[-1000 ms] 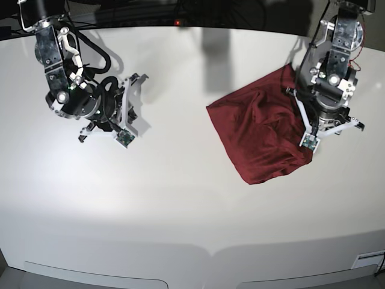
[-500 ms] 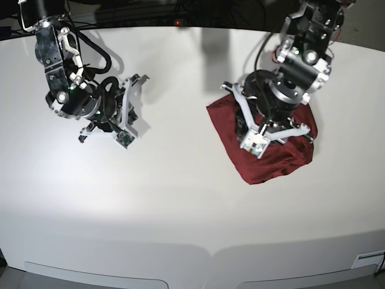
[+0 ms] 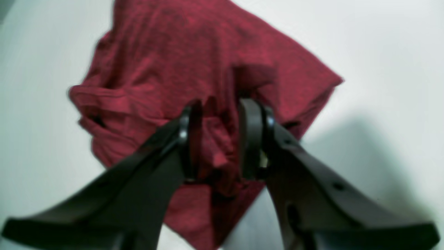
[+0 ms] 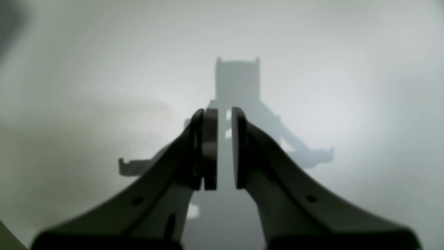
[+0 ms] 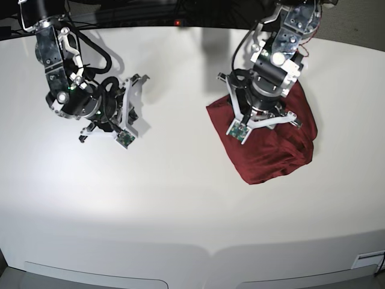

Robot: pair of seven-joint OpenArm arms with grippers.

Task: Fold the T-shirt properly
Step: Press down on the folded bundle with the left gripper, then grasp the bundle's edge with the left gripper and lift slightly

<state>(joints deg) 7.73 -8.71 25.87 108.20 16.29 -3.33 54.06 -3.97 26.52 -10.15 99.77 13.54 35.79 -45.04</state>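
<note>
Toward the far left corner of the white tabletop (image 5: pixel 180 198): right hand (image 5: pixel 114 117), low over the bare surface, tilted, fingers (image 4: pixel 208 149) nearly together with only a thin slit of light between them, nothing in that slit. Below it, just its own grey shadow on the tabletop.

Middle of the tabletop: bare, brightly lit.

Toward the far right edge: T-shirt (image 5: pixel 283 150), dark red, bunched into a rumpled, roughly square heap, lying flat on the surface well back from the near edge. Directly over the heap's left-hand part: left hand (image 3: pixel 222 139), pointing down at the cloth. Fingers (image 3: pixel 251 135) partly apart, with nothing between them, the red fabric lying below. Wrist view somewhat blurred; a folded hem or sleeve edge visible along the heap's left side there, creased and doubled over.
</note>
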